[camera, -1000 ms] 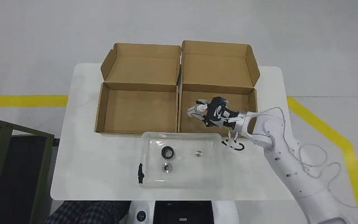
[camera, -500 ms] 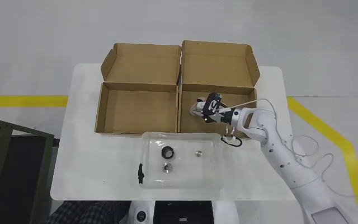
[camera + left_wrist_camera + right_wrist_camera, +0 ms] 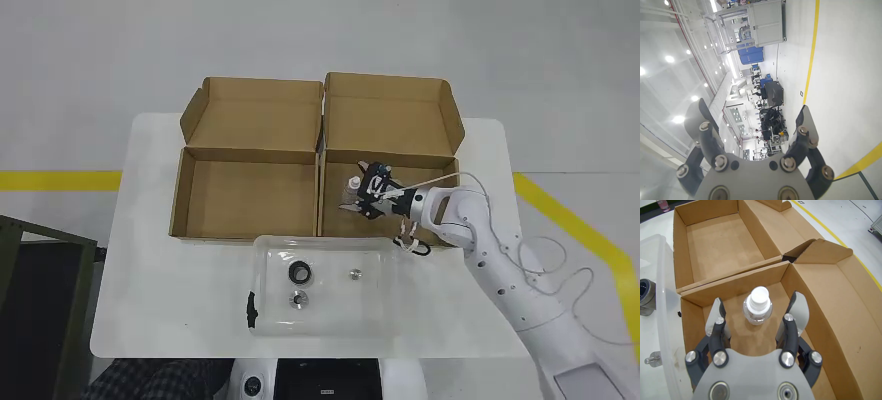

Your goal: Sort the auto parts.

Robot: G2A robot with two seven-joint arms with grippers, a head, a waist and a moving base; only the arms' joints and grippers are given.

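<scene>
A small clear bottle (image 3: pixel 757 308) with a white cap stands upright on the floor of the right cardboard box (image 3: pixel 829 285), near its left wall. My right gripper (image 3: pixel 757 299) hangs open just above it, a finger on either side and neither touching. From above, the bottle (image 3: pixel 354 183) and right gripper (image 3: pixel 358 198) sit over the right box (image 3: pixel 440 170). A clear plastic tray (image 3: pixel 265 245) holds a black ring (image 3: pixel 300 272), a metal bearing (image 3: pixel 298 298) and a small bolt (image 3: pixel 354 272). My left gripper (image 3: pixel 753 105) is open, holds nothing and points out at the room.
The left cardboard box (image 3: pixel 245 195) has a bare floor and a raised lid. A black piece (image 3: pixel 250 308) lies at the tray's left edge. The right wrist view catches the tray rim (image 3: pixel 660 275), the bearing (image 3: pixel 645 294) and the bolt (image 3: pixel 652 360) beside the box.
The right arm has drawn in closer to the right box and its gripper has turned. The bottle now stands free of the fingers.
</scene>
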